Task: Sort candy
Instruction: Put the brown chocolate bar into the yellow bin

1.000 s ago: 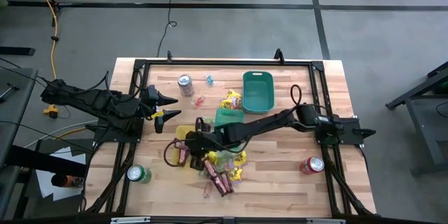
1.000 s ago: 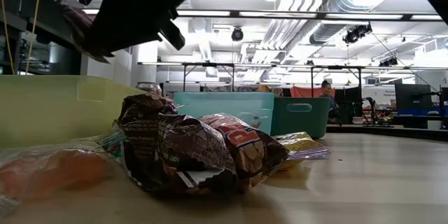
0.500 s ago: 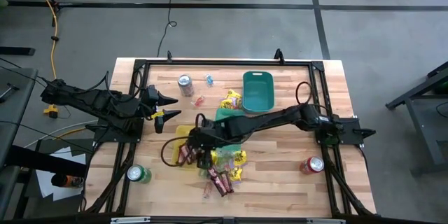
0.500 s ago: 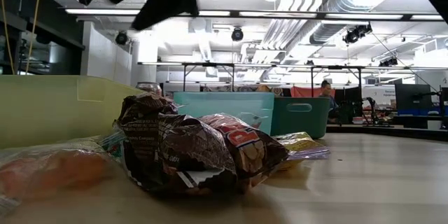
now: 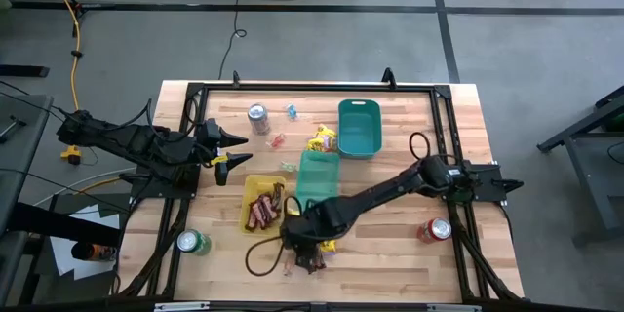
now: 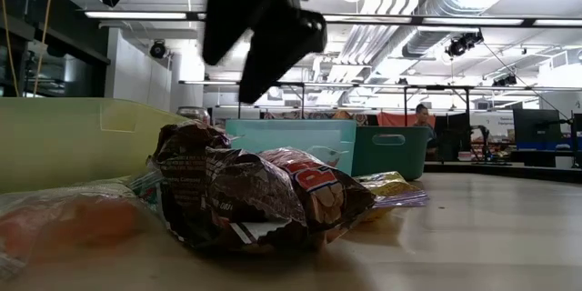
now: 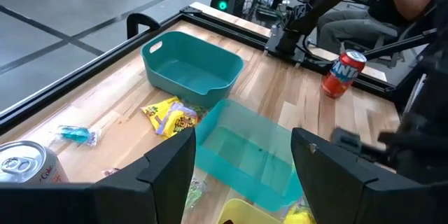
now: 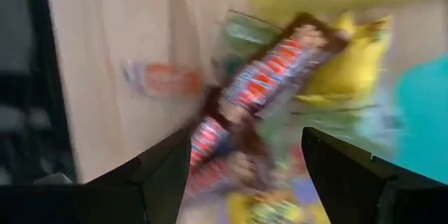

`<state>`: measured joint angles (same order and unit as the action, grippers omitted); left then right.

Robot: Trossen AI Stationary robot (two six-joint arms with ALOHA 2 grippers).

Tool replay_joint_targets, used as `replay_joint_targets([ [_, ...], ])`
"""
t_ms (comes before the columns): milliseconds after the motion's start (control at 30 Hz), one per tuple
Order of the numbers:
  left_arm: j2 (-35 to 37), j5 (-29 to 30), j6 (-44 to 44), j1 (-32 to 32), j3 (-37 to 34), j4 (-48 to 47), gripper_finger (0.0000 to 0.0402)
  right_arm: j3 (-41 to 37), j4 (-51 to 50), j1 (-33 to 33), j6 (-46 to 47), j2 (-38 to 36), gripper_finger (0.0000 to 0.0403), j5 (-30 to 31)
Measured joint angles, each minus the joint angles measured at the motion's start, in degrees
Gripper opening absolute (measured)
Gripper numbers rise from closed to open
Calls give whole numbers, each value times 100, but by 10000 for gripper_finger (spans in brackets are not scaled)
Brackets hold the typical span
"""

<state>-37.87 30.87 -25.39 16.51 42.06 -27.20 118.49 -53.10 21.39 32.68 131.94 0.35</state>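
The candy lies in a loose pile (image 5: 317,255) near the table's front edge: red-brown bars (image 8: 262,84), a yellow packet (image 8: 350,63) and a small orange-pink piece (image 8: 164,78). More red-brown bars (image 5: 263,210) lie inside the yellow tray (image 5: 246,195). A few stray pieces (image 5: 283,138) and a yellow packet (image 5: 323,139) lie farther back. My right gripper (image 5: 298,242) (image 8: 252,175) hangs open just above the pile, pointing steeply down and holding nothing. My left gripper (image 5: 232,151) (image 7: 245,161) waits open at the table's left edge, holding nothing.
A pale teal tray (image 5: 317,174) stands beside the yellow one, and a dark teal tray (image 5: 359,127) behind it. A silver can (image 5: 258,117) stands at the far left, a green can (image 5: 192,244) at the near left and a red can (image 5: 434,231) at the near right.
My right gripper has opened above the yellow tray. It has then swung toward the table's near edge, tipping more steeply down, and now hangs over the candy pile. The yellow tray now holds more bars than before.
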Motion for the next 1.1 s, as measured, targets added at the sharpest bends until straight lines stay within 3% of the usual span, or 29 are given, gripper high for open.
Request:
replay_joint_targets([
  [167, -2, -28, 0, 2, 0, 0, 222, -388, 970, 166, 1008, 1, 267, 439],
  [333, 0, -28, 2, 0, 2, -2, 222, -403, 864, 297, 1574, 103, 267, 1154],
  [567, 3, -28, 2, 1, -2, 61, 222, -403, 929, 269, 1865, 334, 260, 1104],
  [700, 59, -25, 0, 0, -2, 61, 222, -403, 927, 315, 1920, 352, 205, 1164],
  [900, 134, 168, 15, 2, -2, 252, 222, -403, 843, 348, 1721, 336, 25, 1144],
  [1100, 301, 202, 386, 0, -2, 439, 222, -163, 355, 341, 894, -114, 22, 1175],
])
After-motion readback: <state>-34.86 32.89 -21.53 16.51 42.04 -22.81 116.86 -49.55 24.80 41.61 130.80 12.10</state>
